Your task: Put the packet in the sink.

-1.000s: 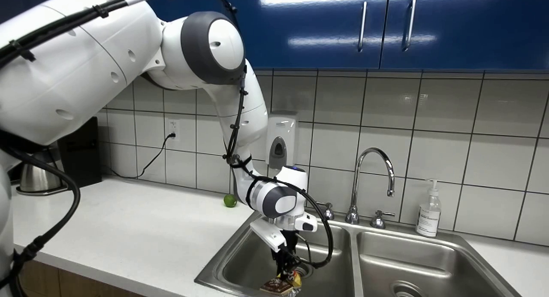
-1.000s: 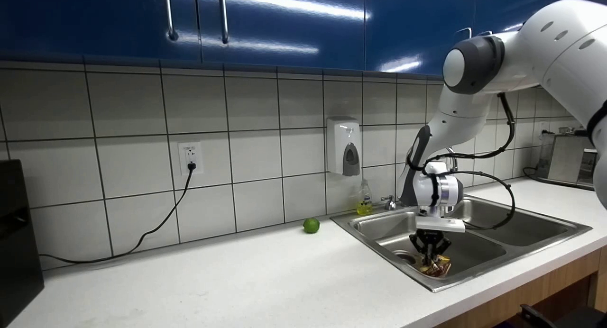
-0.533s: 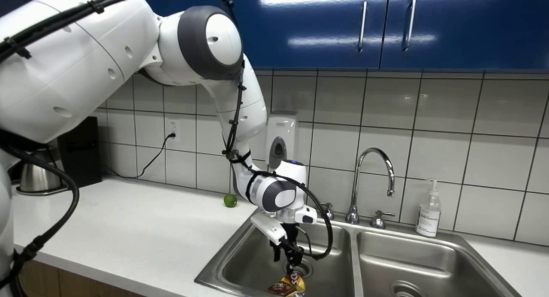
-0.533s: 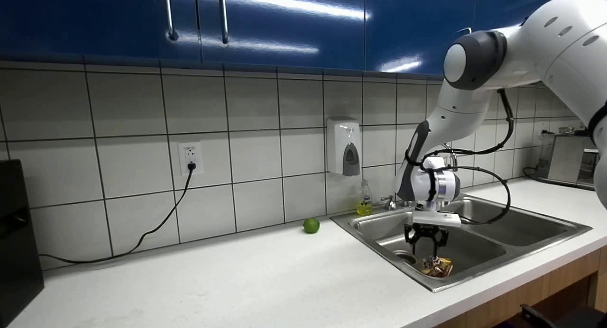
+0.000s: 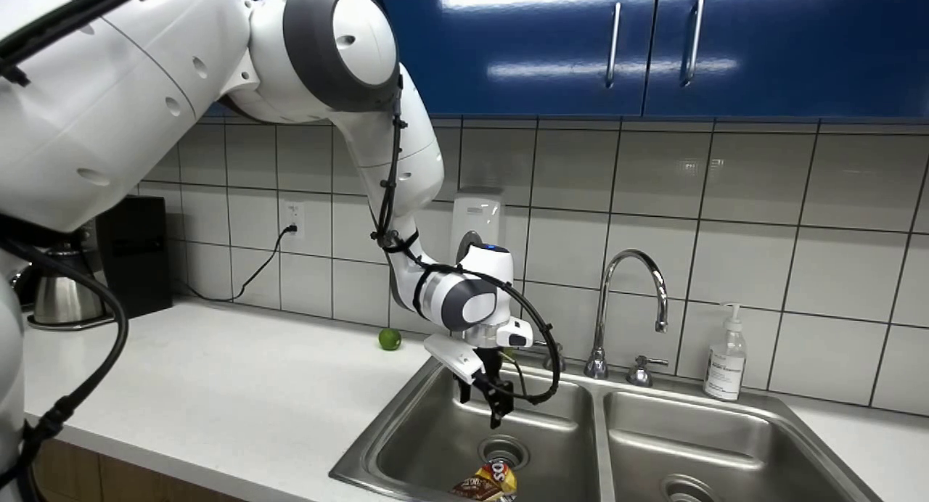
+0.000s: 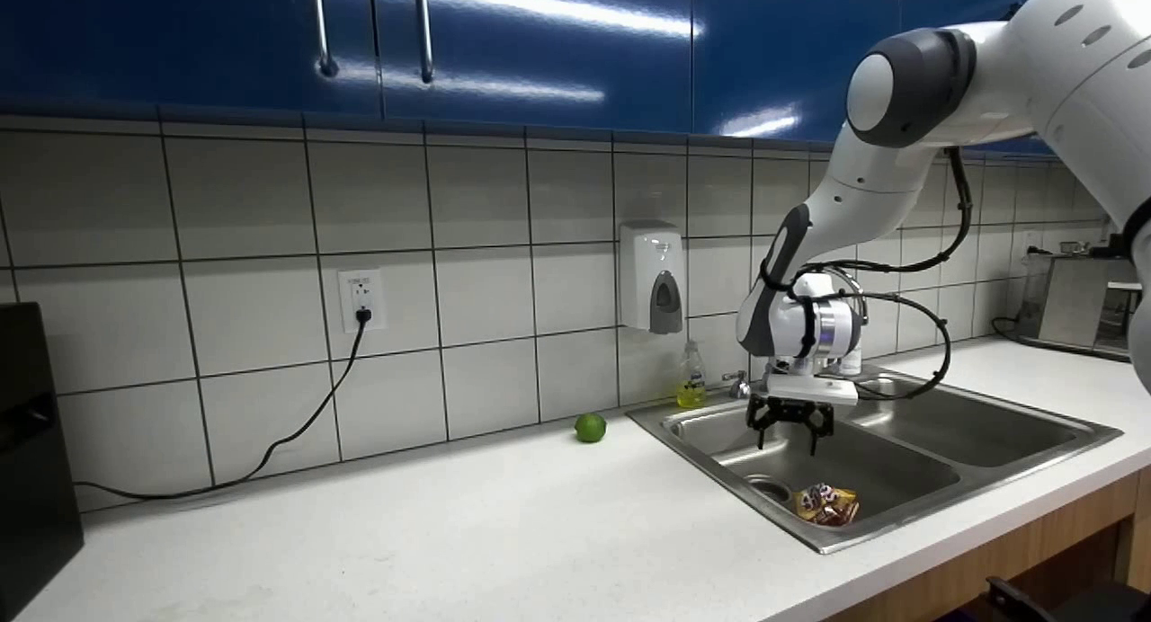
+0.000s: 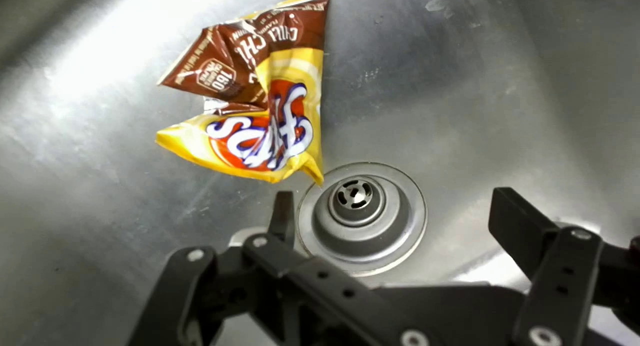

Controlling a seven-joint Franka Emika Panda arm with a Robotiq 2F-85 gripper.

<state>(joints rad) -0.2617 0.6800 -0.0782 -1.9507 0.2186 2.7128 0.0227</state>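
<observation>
Hovering over the sink (image 5: 604,444) with gripper (image 7: 395,206) spread, we see the packet (image 7: 280,91) inside, at eleven o'clock from the drain (image 7: 357,221) in the wrist view.

The packet (image 7: 270,93) is of crinkled, glossy film, like thin plastic. The sink (image 5: 602,437) looks like satin metal, and its drain (image 7: 362,236) is also metal. The claw (image 7: 392,201) is matt, with shiny metal pins (image 7: 195,255). The faucet (image 5: 602,321) has a mirror-like chrome finish, the cabinets (image 5: 522,45) a high gloss, the tiles (image 6: 243,325) a smooth glaze; the surface (image 6: 450,523) is smooth, rather matt, the lower panels (image 5: 131,480) look wooden
</observation>
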